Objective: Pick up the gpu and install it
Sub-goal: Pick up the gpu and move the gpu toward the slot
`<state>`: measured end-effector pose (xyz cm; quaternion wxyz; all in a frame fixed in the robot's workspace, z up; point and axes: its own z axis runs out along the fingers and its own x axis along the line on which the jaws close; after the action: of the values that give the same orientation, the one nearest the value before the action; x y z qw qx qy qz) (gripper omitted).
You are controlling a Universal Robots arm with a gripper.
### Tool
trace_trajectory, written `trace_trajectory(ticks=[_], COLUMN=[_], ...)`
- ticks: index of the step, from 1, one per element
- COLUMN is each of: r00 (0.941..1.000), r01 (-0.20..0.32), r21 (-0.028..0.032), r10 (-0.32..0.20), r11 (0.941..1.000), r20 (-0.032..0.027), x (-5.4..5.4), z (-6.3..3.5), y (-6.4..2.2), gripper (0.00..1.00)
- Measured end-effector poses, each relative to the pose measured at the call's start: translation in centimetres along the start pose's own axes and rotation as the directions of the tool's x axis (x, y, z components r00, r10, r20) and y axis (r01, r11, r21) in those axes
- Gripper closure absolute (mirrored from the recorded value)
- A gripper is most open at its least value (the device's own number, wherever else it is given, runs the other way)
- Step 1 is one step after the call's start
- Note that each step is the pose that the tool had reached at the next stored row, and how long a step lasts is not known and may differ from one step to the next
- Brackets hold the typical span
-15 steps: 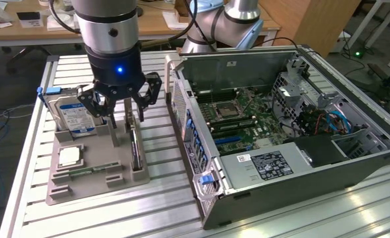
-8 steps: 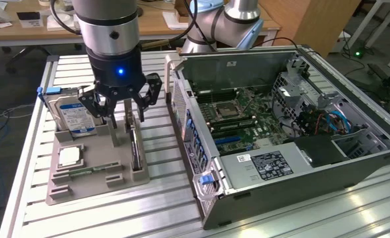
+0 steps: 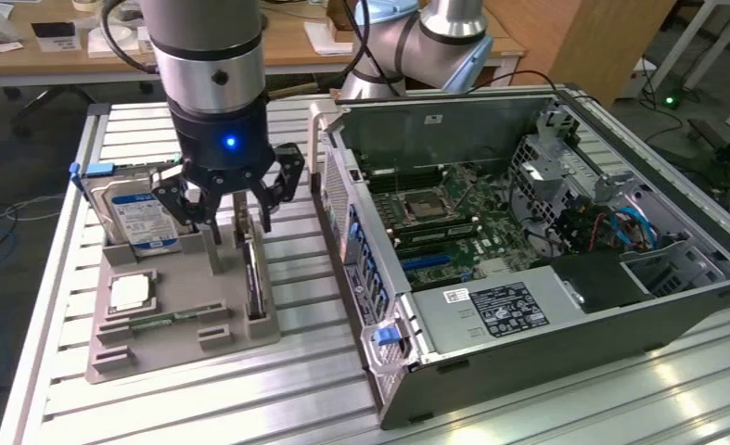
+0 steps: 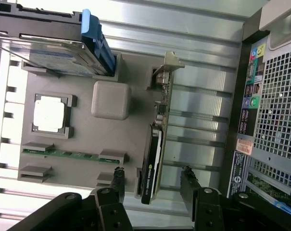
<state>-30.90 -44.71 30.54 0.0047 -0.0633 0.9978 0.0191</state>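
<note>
Evidently the tool (image 3: 231, 224) hangs with its fingers spread wide on either side of the gpu (image 4: 152, 154), gripping nothing. The card stands on edge in a slot of the gray tray (image 4: 82, 137) on the tabletop (image 3: 216, 399), and there is a gap between it and each finger. The main risk, as I judge it, lies in where the fingers would close. I cannot tell how far along the card they stand, and a grip far from its middle could let it swing or twist once it leaves the slot. If one finger touched before the other, the thin board could be pushed sideways against the slot wall. It might then jam there, or drag the light tray up with it. The silver bracket (image 4: 167, 72) sits against a tray post and could snag on it if the card rose at a tilt. Pressure on the dark face could also let the card slip, since that face looks smooth. The hard drive (image 3: 135, 218) stands upright just beside the tool, so any sideways drift could knock it. Further on, a crooked grip would matter at the computer case (image 3: 661, 306), where the bracket could catch on the rear wall or the card's edge could miss the slots (image 3: 433, 264) on the board.
</note>
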Motion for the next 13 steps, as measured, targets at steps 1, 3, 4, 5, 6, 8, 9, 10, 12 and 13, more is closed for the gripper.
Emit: trace_trajectory(ticks=[1,3,4,5,6,8,9,10,12,13], r00=[1.0,1.0,1.0,1.0,1.0,1.0,1.0,1.0,0.9999,0.9997], r01=[0.001,0.002,0.002,0.003,0.003,0.002,0.002,0.001,-0.011,-0.022], r21=[-0.0001,0.0002,0.0011,0.0024,0.0052,0.0164,0.0194,0.0206,0.0223,0.0226], r10=[-0.001,-0.002,-0.002,-0.002,-0.003,-0.002,-0.002,-0.001,0.011,0.022], r11=[1.0,1.0,1.0,1.0,1.0,0.9999,0.9998,0.9998,0.9997,0.9995], r20=[-0.0019,-0.0048,-0.005,-0.0052,-0.0057,-0.007,-0.0074,-0.0074,-0.0072,-0.0068], x=[-0.08,-0.17,-0.17,-0.18,-0.17,-0.2,-0.23,-0.25,-0.33,-0.33], z=[0.18,0.54,0.67,0.74,0.77,0.81,0.86,0.91,1.03,1.11], y=[-0.02,-0.04,-0.05,-0.05,-0.05,-0.05,-0.05,-0.04,0.01,0.01], gripper=[0.41,0.41,0.41,0.41,0.41,0.41,0.41,0.41,0.41,0.41])
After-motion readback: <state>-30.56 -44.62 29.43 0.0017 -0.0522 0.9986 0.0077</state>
